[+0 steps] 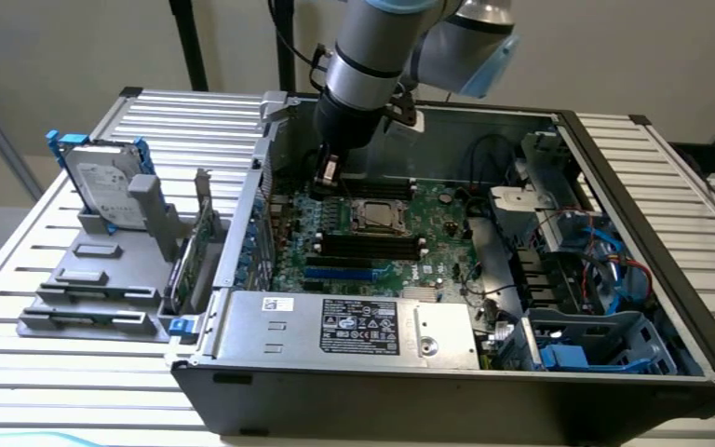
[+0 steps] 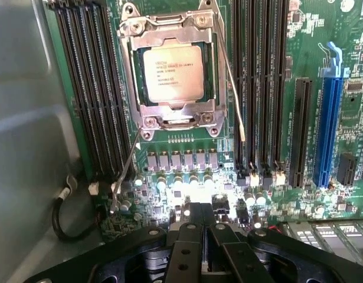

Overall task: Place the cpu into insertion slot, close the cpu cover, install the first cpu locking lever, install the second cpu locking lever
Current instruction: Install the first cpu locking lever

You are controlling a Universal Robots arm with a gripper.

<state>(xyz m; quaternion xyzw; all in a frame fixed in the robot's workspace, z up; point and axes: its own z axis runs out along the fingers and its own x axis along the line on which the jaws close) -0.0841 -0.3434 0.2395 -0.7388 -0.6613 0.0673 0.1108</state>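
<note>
- The gripper (image 2: 202, 217) is clenched, its jaws pressed together with nothing between them. It hangs inside the open computer case (image 1: 457, 410), above the green motherboard (image 2: 187, 140), near the socket but apart from it.
- Just beyond it, the near lever (image 2: 127, 168) slants away from a corner of the socket and looks loose rather than hooked.
- The cpu (image 2: 172, 73) lies flat in the insertion slot (image 2: 136, 76), label up, so step 1 looks done.
- The cpu cover (image 2: 169, 34) lies down around the chip and frames it, so step 2 looks done too.
- The far lever (image 2: 234, 97) runs along the cover's side, between it and the black memory slots (image 2: 261, 88), and also seems unhooked.
- By this reading, 2 of 4 steps are complete and both levers are left.
- The case rests on the slatted desk (image 1: 693, 186).
</note>
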